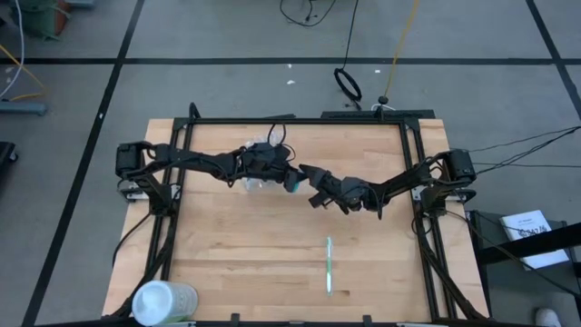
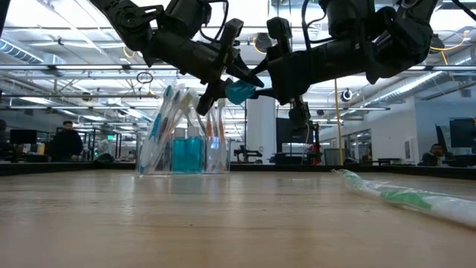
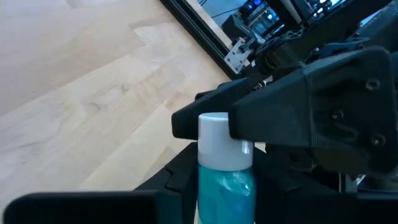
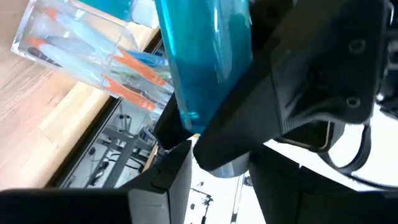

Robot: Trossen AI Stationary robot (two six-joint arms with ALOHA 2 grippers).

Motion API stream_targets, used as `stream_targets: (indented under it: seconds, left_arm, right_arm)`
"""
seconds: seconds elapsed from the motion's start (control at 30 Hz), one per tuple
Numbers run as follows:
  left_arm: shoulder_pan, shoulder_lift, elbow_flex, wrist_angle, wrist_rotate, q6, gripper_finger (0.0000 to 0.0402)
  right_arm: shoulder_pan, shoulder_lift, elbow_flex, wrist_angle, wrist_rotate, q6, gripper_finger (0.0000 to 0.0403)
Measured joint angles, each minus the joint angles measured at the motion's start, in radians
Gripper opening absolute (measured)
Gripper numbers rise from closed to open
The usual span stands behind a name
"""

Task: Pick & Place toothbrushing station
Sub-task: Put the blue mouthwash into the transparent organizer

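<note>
Small bottle (image 2: pixel 239 91), teal w/ white cap, hangs in mid-air between both grippers. Left gripper (image 1: pixel 289 178) fingers closed on bottle body; right gripper (image 1: pixel 313 188) at cap end, can't tell if gripping. Clear cup (image 2: pixel 184 149) w/ toothbrushes just below-behind left gripper. Wrapped toothbrush (image 1: pixel 329 265) well apart, nearer right gripper.

Bright overhead light, wrist views blurry.

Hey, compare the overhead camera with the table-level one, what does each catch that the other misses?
Only the high view shows the white cylindrical container at the table's near left corner.

Only the low view shows people in the room behind.

Both show the left gripper and right gripper meeting at the teal bottle, the clear cup of toothbrushes, and the wrapped toothbrush lying alone.
</note>
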Motion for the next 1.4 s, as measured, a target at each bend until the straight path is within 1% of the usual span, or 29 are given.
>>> stream_targets:
  seconds: [0.17,0.27,0.4,0.5,0.6,0.67,0.77,0.83,0.93,1.0,1.07,1.13,1.2,1.33,1.4]
  left_arm:
    - [0.004,-0.01,0.0,-0.001,0.0,0.042,0.0087]
    - [0.006,-0.02,0.0,-0.005,0.001,0.053,0.0084]
    - [0.011,-0.034,0.001,-0.017,0.001,0.061,0.0088]
    - [0.022,-0.071,0.001,-0.026,0.0,0.101,0.0087]
    - [0.035,-0.116,0.001,-0.044,-0.023,0.123,0.0084]
    - [0.037,-0.158,0.001,-0.047,-0.03,0.177,0.0084]
    - [0.023,-0.23,0.001,-0.049,-0.066,0.305,0.0085]
    - [0.003,-0.274,0.001,-0.086,-0.127,0.388,0.0085]
    - [-0.041,-0.346,0.001,-0.171,-0.255,0.474,0.0086]
    - [-0.081,-0.38,0.002,-0.22,-0.367,0.525,0.0086]
    - [-0.127,-0.408,0.002,-0.327,-0.488,0.551,0.0086]
    - [-0.177,-0.407,0.002,-0.399,-0.592,0.511,0.0086]
    - [-0.22,-0.385,-0.01,-0.428,-0.692,0.454,0.0087]
    - [-0.271,-0.308,-0.045,-0.41,-0.811,0.386,0.0087]
    - [-0.281,-0.261,-0.062,-0.352,-0.886,0.333,0.0087]
  right_arm:
    - [0.0,0.0,0.0,0.011,0.013,0.063,0.0154]
    - [0.0,0.0,0.0,0.03,0.024,0.078,0.0154]
    - [0.0,0.001,0.0,0.055,0.12,0.092,0.0154]
    - [-0.001,0.001,0.0,0.06,0.193,0.09,0.0155]
    - [0.002,0.001,-0.001,0.057,0.223,0.068,0.0152]
    - [0.002,0.001,0.0,0.056,0.223,0.081,0.0148]
    - [0.001,-0.002,-0.001,0.06,0.224,0.132,0.0141]
    - [-0.004,-0.014,-0.001,0.051,0.229,0.171,0.0137]
    - [-0.012,-0.035,-0.001,0.014,0.265,0.218,0.0128]
    - [-0.018,-0.05,-0.001,-0.016,0.276,0.255,0.0122]
    - [-0.023,-0.064,-0.001,-0.051,0.276,0.295,0.0115]
    - [-0.027,-0.07,-0.001,-0.094,0.275,0.327,0.0109]
    - [-0.028,-0.073,-0.001,-0.125,0.275,0.348,0.0104]
    - [-0.028,-0.073,-0.001,-0.174,0.272,0.354,0.0098]
    - [-0.028,-0.073,-0.001,-0.186,0.271,0.354,0.0098]
